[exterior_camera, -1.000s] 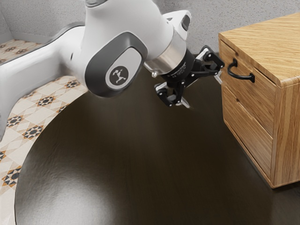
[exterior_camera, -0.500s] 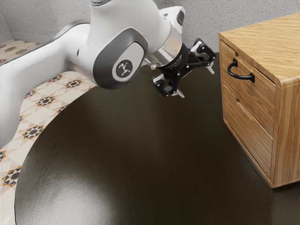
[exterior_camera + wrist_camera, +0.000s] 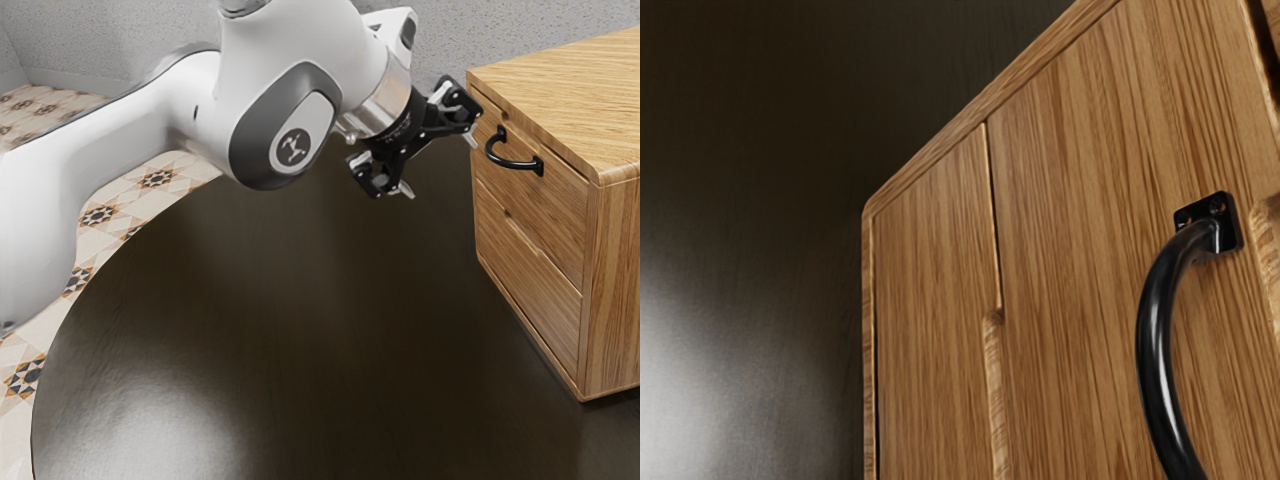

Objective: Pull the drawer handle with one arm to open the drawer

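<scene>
Well, the black, curved metal drawer handle (image 3: pixel 514 150) (image 3: pixel 1155 350) sits on the upper drawer front (image 3: pixel 540 210) of the light, straight-grained wooden cabinet (image 3: pixel 570 80). Its long axis runs level along that front and it bows out toward the arm. The drawer looks flush with the lower drawer front (image 3: pixel 525 280), so it is shut. The black two-finger gripper (image 3: pixel 440 168) on the glossy white arm (image 3: pixel 250 90) hangs just beside the handle, on the exterior view's left. Its fingers are spread wide and hold nothing. Half a second ago it was further from the cabinet; it has since moved in, and the drawer has not budged. Below lies a dark, smooth round table (image 3: pixel 300 350) over patterned floor tiles (image 3: pixel 100 215).
</scene>
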Controlling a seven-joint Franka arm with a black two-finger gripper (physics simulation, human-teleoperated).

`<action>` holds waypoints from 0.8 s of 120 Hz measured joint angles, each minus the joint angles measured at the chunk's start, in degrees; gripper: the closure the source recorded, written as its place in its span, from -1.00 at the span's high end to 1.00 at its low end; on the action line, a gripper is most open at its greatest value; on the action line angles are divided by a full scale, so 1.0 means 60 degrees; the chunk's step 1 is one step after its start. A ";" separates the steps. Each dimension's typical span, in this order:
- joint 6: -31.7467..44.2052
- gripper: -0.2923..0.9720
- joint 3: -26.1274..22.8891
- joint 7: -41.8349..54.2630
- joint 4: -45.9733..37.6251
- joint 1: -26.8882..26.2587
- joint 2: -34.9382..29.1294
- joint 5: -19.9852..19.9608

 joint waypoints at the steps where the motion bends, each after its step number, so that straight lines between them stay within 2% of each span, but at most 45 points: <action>1: 0.0006 0.54 -0.0002 0.0003 0.0018 0.0000 0.0022 0.0000; 61: 0.0191 0.54 -0.0159 0.0129 0.0683 0.0163 0.0944 -0.0020; 76: 0.0216 0.54 -0.0603 0.0150 0.0821 0.0575 0.1118 -0.0018; 96: 0.0246 0.54 -0.0698 0.0172 0.0831 0.0667 0.1195 -0.0016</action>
